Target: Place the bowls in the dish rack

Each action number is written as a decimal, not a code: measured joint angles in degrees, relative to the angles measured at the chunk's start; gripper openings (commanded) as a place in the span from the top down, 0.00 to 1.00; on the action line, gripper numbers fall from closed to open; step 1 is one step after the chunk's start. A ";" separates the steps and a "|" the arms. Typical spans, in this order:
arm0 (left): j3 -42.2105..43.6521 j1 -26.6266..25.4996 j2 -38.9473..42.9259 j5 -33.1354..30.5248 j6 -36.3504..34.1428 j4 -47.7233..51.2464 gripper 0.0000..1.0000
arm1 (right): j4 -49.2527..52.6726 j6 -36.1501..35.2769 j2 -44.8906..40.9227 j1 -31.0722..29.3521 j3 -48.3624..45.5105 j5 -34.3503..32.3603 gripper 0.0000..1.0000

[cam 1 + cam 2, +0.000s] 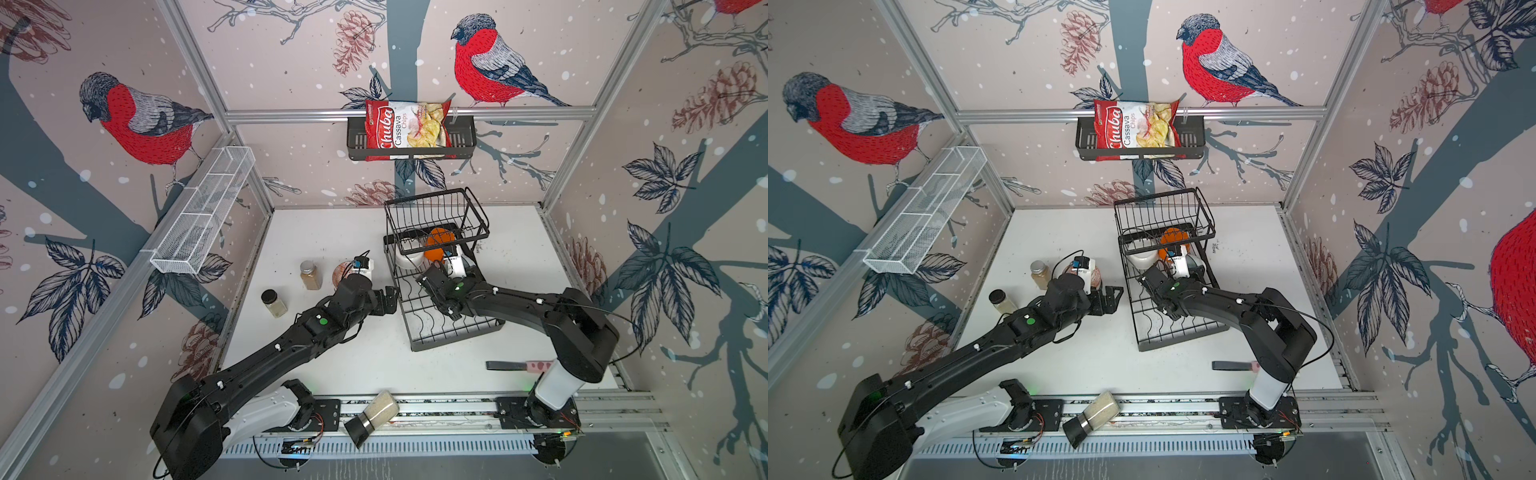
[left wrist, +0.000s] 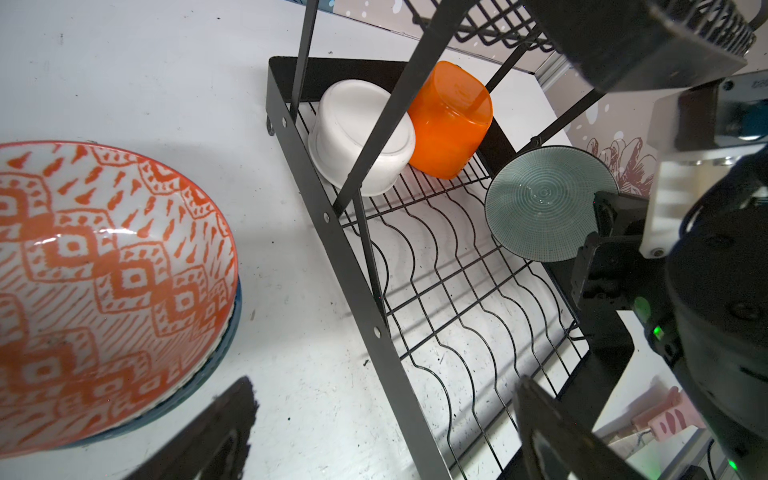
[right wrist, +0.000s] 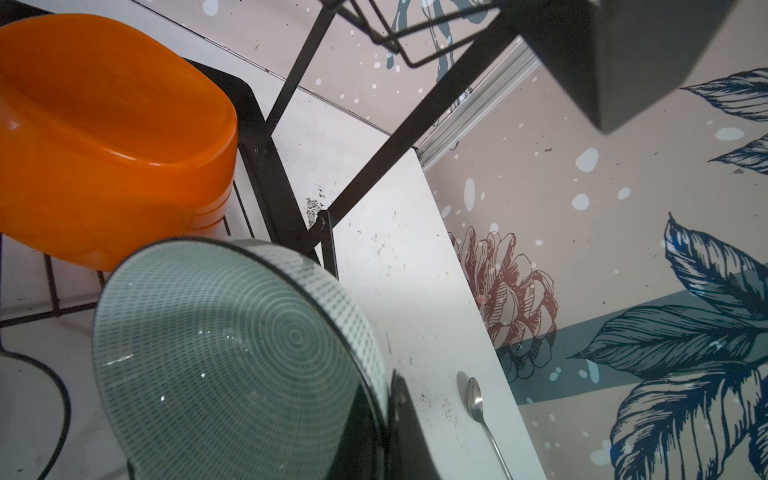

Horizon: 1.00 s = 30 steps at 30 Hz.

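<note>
Right gripper (image 3: 388,415) clamps teal bowl (image 3: 232,361) by its rim over dish rack (image 2: 350,270), left gripper (image 2: 382,428) wide, empty; risk: rim-only pinch slips, bowl hits orange bowl (image 1: 1177,241) at its 11 o'clock in a top view.

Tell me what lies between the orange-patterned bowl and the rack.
Nothing: only bare table separates the patterned bowl from the rack, as the left wrist view shows.

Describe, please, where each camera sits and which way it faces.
Top views: overhead near the arm bases, looking down at the white table; left arm and right arm show.
Left wrist: on the left arm, facing the black wire dish rack; open left tool visible.
Right wrist: on the right arm, facing the teal ringed bowl in the right tool.
Both wrist views share the bright orange plastic bowl.
</note>
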<state>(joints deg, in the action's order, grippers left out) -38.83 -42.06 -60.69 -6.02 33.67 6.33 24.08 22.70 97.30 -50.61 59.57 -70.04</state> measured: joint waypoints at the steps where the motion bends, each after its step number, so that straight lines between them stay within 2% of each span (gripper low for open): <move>1: 0.00 0.00 -0.04 0.00 0.00 0.00 0.04 | 0.00 -0.02 0.26 0.00 0.13 -0.22 1.00; 30: 0.11 -0.02 -0.63 -0.02 -0.02 0.02 0.04 | -4.55 -4.42 6.82 2.16 1.90 -2.75 1.00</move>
<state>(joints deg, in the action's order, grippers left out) -38.72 -42.09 -61.32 -6.04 33.65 6.35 19.53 18.28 104.12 -48.45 61.47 -72.79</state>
